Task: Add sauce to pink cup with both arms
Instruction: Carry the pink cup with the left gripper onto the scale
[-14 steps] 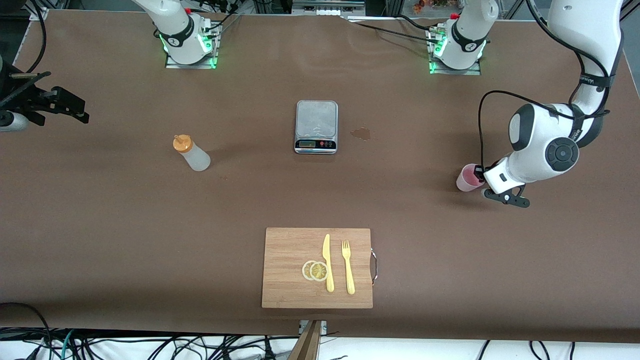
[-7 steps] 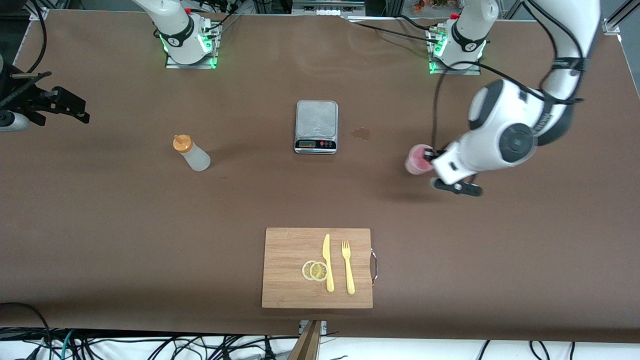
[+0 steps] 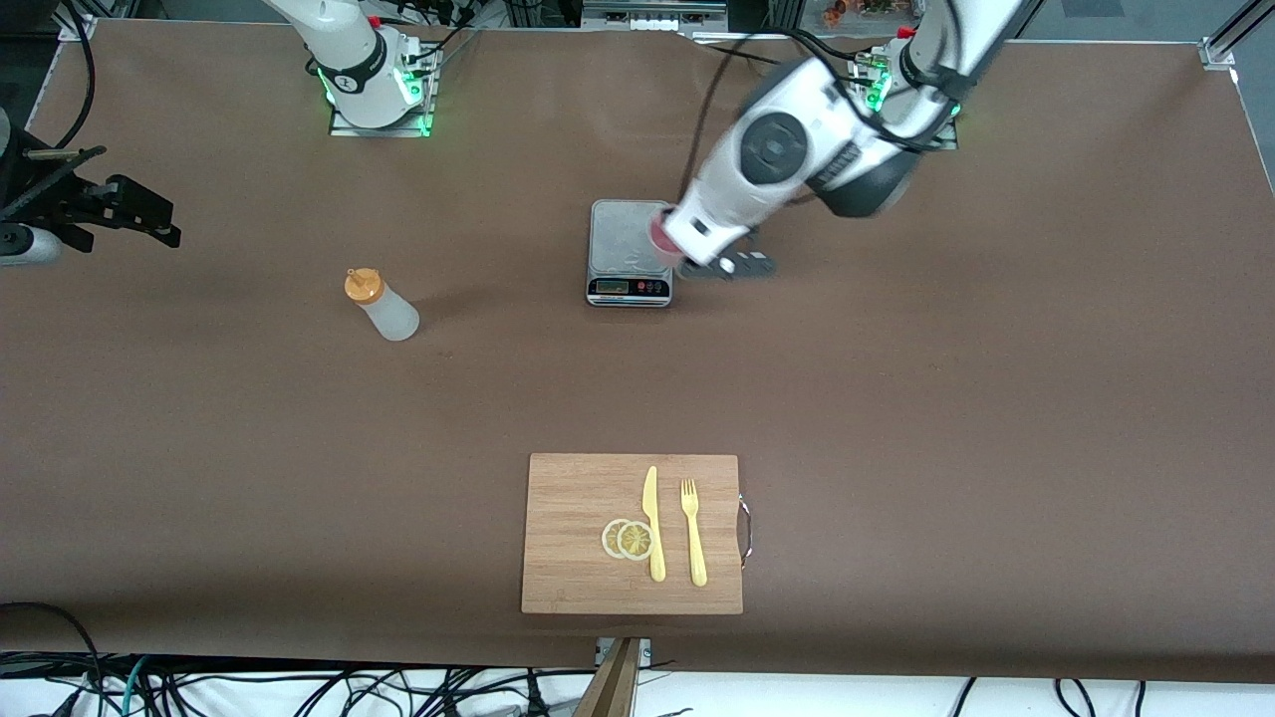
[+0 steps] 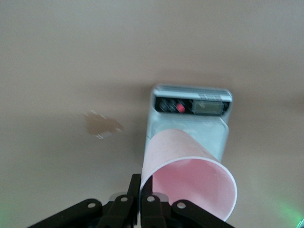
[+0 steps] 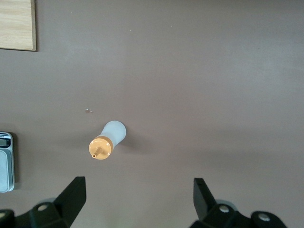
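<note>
One rim pinch: left end effector (image 4: 140, 205) clamps pink cup (image 4: 187, 176) over kitchen scale (image 4: 190, 118); it could slip. Right end effector (image 5: 137, 199) waits wide open, empty, above sauce bottle (image 5: 107, 140).

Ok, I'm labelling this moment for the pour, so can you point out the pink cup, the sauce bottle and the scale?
pink cup (image 4: 190, 183), left wrist view, on its inner wall below the rim.
sauce bottle (image 3: 392, 315), front view, on its translucent body.
scale (image 3: 623, 236), front view, on its bare metal platform.

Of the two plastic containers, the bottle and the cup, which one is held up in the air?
The small pale pink plastic cup: the left gripper pinches its rim over the grey kitchen scale. The whitish squeeze bottle stands alone on the table.
</note>
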